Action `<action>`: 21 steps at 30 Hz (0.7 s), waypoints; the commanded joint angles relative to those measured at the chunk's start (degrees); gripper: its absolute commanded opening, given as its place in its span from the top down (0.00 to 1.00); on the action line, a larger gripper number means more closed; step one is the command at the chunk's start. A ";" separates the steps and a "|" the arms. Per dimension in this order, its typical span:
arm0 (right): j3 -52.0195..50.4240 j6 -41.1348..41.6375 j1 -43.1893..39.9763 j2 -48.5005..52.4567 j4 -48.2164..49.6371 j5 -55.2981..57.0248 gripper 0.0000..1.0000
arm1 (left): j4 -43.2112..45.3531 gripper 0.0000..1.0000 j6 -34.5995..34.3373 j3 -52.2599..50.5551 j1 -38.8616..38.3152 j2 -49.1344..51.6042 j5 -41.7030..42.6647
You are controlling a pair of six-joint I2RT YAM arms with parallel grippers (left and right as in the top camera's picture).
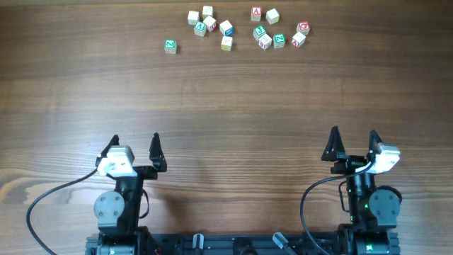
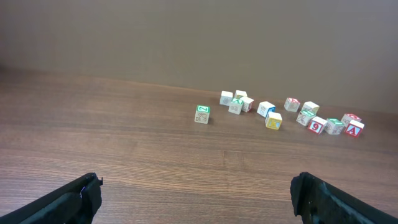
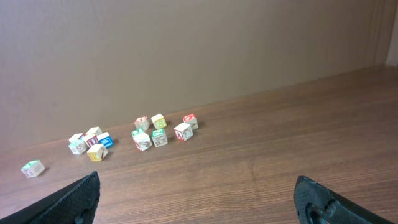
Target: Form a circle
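Note:
Several tiny pale wooden letter cubes lie scattered along the far edge of the table. Among them the circle [image 1: 267, 37] is only a tight group of three cubes, two green-faced and one pale with red, not a ring. The same group shows in the left wrist view [image 2: 318, 123] and in the right wrist view [image 3: 147, 137]. My left gripper [image 1: 135, 145] [image 2: 196, 193] and right gripper [image 1: 354, 142] [image 3: 198, 190] are both open and empty near the front edge, far from the cubes.
A lone green-faced cube [image 1: 170, 46] [image 2: 202, 114] [image 3: 32, 168] sits left of the scatter. A left cluster [image 1: 210, 25] and loose red-faced cubes [image 1: 301, 33] flank the tight group. Bare wooden table [image 1: 226, 106] lies between the grippers and the cubes.

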 commanded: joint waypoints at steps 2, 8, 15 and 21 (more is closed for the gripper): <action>-0.02 0.31 -0.28 -0.37 0.33 -0.94 0.00 | -0.20 0.00 1.14 -0.39 0.42 -0.57 -0.59; -0.02 0.31 -0.28 -0.37 0.33 -0.94 0.00 | 0.00 0.00 1.22 -0.39 0.42 -0.35 -3.65; -0.02 0.31 -0.28 -0.37 0.33 -0.94 0.00 | 0.04 0.00 1.16 -0.39 0.42 2.29 -0.70; -0.02 0.31 -0.28 -0.37 0.33 -0.94 0.00 | 5.95 0.00 2.80 -0.39 0.35 2.43 -2.89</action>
